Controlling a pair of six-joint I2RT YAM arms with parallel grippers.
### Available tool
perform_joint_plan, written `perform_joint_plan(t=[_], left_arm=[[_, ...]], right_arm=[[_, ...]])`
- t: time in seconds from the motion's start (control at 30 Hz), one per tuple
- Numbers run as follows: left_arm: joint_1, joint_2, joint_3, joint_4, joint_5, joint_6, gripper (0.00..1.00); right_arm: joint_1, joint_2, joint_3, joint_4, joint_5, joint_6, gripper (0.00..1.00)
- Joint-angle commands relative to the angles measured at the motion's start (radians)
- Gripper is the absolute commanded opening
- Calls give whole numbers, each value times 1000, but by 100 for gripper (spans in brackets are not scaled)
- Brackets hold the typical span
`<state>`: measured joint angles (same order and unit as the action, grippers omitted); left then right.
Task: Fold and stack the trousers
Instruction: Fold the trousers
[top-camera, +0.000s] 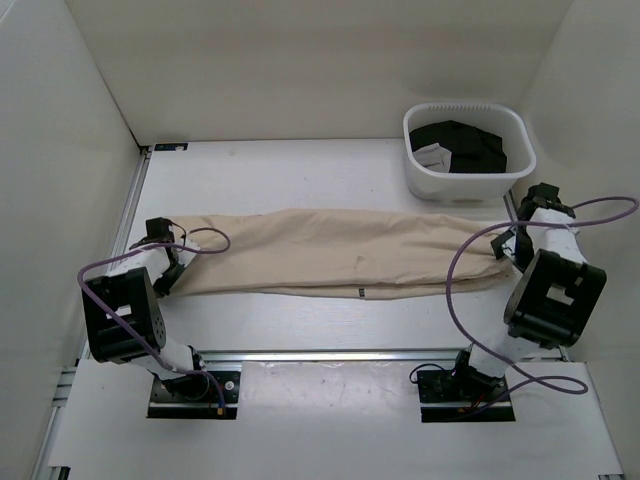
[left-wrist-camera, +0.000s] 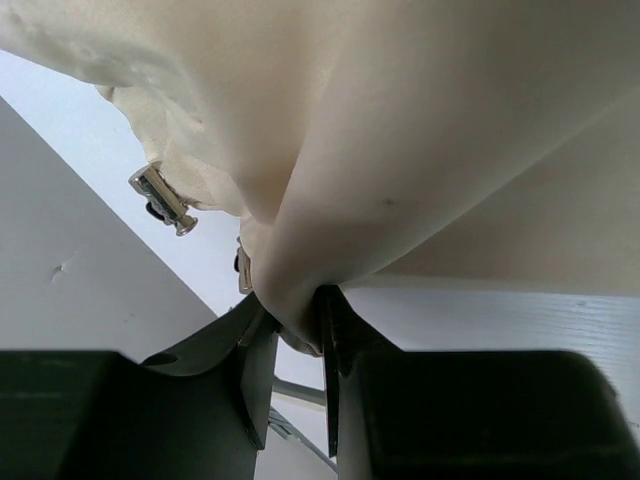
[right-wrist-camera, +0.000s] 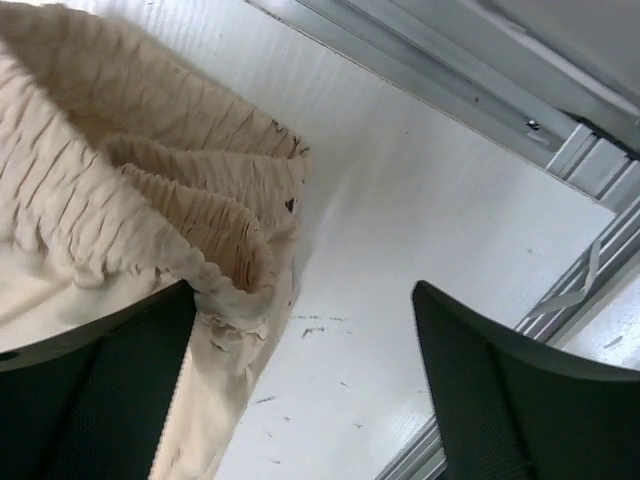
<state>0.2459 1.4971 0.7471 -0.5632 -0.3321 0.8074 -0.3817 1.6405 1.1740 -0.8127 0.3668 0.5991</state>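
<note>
The trousers (top-camera: 330, 255) lie flat in one long strip across the middle of the table (top-camera: 300, 170). Their long axis runs parallel to its near edge, almost from the left edge to the right edge. Each arm sits at one end.

The left claw (left-wrist-camera: 295, 320) is narrow, with a fold of the cloth at the left end gripped between its fingers. The right claw (right-wrist-camera: 305, 300) stands wide and holds nothing. The gathered waistband (right-wrist-camera: 200, 215) lies just beside one of its fingers, on the side toward the left edge, and the other finger is over bare table.

A fold would likely carry one end along that axis onto the other. For that the right claw, the nearer to the waistband, must first shift toward the cloth to straddle it.
</note>
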Motion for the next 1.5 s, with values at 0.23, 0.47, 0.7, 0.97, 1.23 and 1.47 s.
perform_joint_plan(t=[0.23,0.47,0.7,0.97,1.23,1.47], left_arm=[[6,-11,28,17,-56,-22,35],[6,-11,28,8,-76,-22,35],[6,-11,28,-10,-85,-40,35],[6,-84,248,-298,120,-62,86],[30,-29,494,-406,308,-95,87],[30,238,618,-386,320,-211,70]], right_arm=[[26,-70,-140,225,-138,1,99],[26,103,-105,210,-65,79,99],[17,190,-134,188,-65,91,76],[17,170,-168,193,-13,45,0],[17,79,-212,184,73,-57,0],[17,48,-203,139,73,-88,0]])
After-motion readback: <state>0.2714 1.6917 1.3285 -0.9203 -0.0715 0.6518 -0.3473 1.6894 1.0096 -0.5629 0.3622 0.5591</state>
